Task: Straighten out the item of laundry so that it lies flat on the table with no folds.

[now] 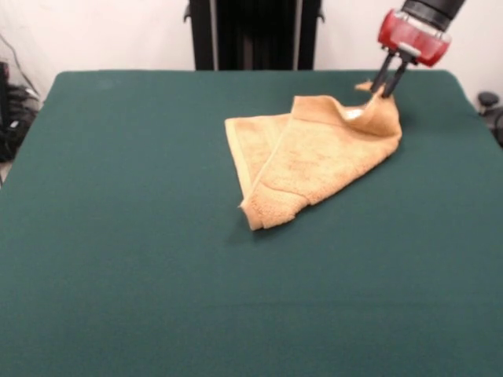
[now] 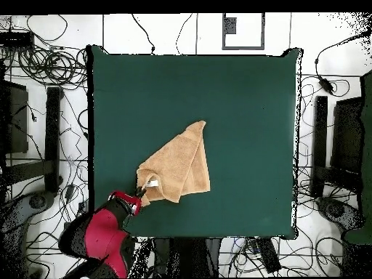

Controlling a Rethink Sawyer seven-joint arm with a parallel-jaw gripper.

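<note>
The tan-orange towel (image 1: 314,157) lies folded over itself on the dark green table (image 1: 134,259), right of centre toward the far side. One layer is doubled diagonally over another, with a woven band at its near tip. My gripper (image 1: 383,89) hangs from the red arm at the upper right and is shut on the towel's far right corner, lifting it slightly off the cloth. In the overhead view the towel (image 2: 178,166) sits near the table's lower edge, and the gripper (image 2: 143,190) holds its lower left corner by the small white tag (image 2: 152,184).
The robot's black pedestal (image 1: 253,31) stands behind the far edge. Cables and black stands (image 2: 43,138) surround the table (image 2: 247,94) on the floor. Bare green cloth stretches left and near of the towel.
</note>
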